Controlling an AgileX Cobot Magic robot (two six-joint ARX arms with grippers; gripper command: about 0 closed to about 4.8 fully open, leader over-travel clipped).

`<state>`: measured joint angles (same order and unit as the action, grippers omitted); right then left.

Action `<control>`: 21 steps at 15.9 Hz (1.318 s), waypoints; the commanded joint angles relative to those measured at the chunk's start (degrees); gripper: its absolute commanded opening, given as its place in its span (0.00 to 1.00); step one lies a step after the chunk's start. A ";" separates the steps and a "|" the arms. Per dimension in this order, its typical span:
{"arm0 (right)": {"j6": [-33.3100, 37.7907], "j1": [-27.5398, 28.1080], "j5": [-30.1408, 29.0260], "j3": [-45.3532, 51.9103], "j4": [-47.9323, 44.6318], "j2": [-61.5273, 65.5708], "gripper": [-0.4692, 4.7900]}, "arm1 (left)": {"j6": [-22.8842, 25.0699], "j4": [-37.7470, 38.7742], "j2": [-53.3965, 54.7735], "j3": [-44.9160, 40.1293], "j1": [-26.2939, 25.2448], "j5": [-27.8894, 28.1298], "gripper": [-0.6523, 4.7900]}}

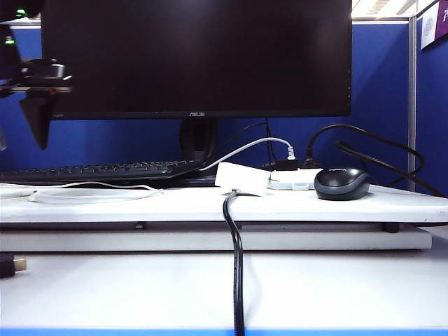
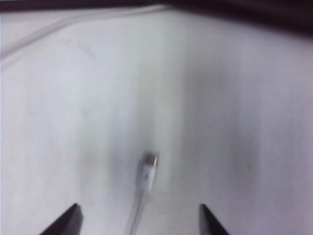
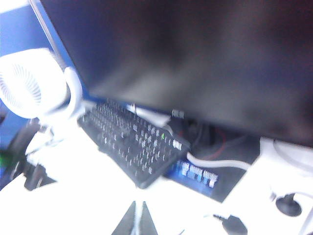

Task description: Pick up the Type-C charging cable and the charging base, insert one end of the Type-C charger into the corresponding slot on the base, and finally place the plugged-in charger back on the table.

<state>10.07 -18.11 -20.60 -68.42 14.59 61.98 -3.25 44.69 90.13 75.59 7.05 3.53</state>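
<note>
In the exterior view the charging base (image 1: pixel 241 178) sits on the raised board mid-tabletop (image 1: pixel 336 287), and my left gripper (image 1: pixel 38 119) hangs above the left edge. My left wrist view shows my jaws apart over the Type-C charging cable (image 2: pixel 148 172) end lying on the tabletop. In my right wrist view, my right gripper (image 3: pixel 135 223) has its jaws together, near the keyboard (image 3: pixel 132 142).

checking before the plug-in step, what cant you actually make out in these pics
- Left gripper, left wrist view: open over the Type-C charging cable; motion blur hides the connector's detail.
- Right gripper, right wrist view: fingertips together, shut; blur and the edge hide more.
- Charging base, exterior view: its slot is too small to see, and the black cable runs down from the base's front.
</note>
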 commanded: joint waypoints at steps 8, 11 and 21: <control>-0.02 -0.04 -0.13 -0.26 1.44 -0.13 0.08 | -0.44 17.11 12.35 12.48 0.04 -10.43 0.83; 0.00 -0.04 -0.15 -0.26 2.43 -0.13 0.08 | -1.88 15.85 12.37 12.48 0.04 -4.44 0.83; 0.00 -0.04 -0.13 -0.26 2.80 -0.13 0.08 | 1.33 13.84 13.90 12.50 0.02 -3.50 0.81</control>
<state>10.07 -18.13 -20.64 -68.36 17.63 62.02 -2.44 58.08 103.50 87.88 7.03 -0.27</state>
